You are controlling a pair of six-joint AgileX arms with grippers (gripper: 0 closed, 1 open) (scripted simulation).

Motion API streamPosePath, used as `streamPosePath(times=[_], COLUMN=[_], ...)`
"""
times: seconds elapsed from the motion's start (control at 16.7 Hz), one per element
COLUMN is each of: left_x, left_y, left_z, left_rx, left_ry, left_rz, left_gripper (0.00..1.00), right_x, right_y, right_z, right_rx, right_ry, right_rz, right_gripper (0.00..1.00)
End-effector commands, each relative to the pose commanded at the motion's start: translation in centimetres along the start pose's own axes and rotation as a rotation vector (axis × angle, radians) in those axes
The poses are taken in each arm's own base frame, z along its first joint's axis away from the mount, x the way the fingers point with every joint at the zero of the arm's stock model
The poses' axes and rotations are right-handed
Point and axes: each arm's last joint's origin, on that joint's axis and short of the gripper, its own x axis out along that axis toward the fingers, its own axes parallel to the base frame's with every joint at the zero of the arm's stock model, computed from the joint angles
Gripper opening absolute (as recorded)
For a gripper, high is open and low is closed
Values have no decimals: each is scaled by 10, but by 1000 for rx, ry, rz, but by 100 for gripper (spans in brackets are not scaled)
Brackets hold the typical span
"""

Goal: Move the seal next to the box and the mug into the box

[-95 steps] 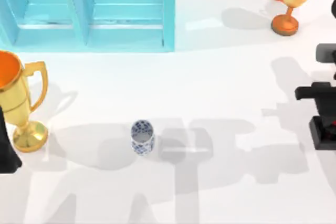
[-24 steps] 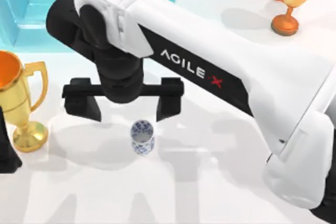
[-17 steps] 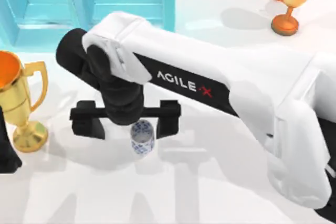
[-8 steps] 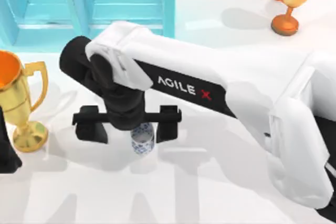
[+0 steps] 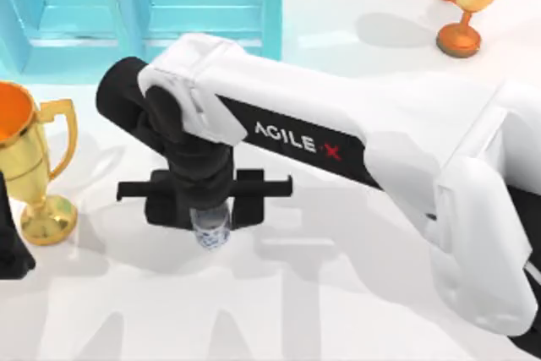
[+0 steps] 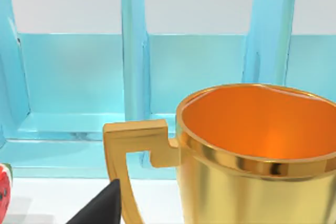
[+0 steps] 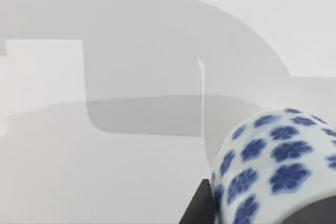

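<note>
The right arm had long white shells with smooth, rounded edges. A black strip ran along its side and carried the word AGILEX in white letters, with the X in red. The link nearer the base at about 4 o'clock in the top view was a thick white casing. The wrist part was a black, rounded cylinder. The right gripper was all black, with a straight cross bar and two blocky fingers. A part of the left arm at 9 o'clock was plain black.
</note>
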Motion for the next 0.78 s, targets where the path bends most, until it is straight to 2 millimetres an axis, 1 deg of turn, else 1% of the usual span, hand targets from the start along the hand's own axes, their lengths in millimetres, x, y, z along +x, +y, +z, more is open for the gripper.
streamPosePath(times=[0.18, 0.24, 0.78], left_x=[0, 0, 0], left_y=[0, 0, 0], left_z=[0, 0, 0], left_rx=[0, 0, 0], left_ry=[0, 0, 0], left_rz=[0, 0, 0], left_gripper=[100, 100, 100], right_x=[0, 0, 0], right_y=[0, 0, 0], right_z=[0, 0, -1], right_rx=[0, 0, -3], right_ry=[0, 0, 2], right_rz=[0, 0, -1], right_gripper=[2, 0, 0])
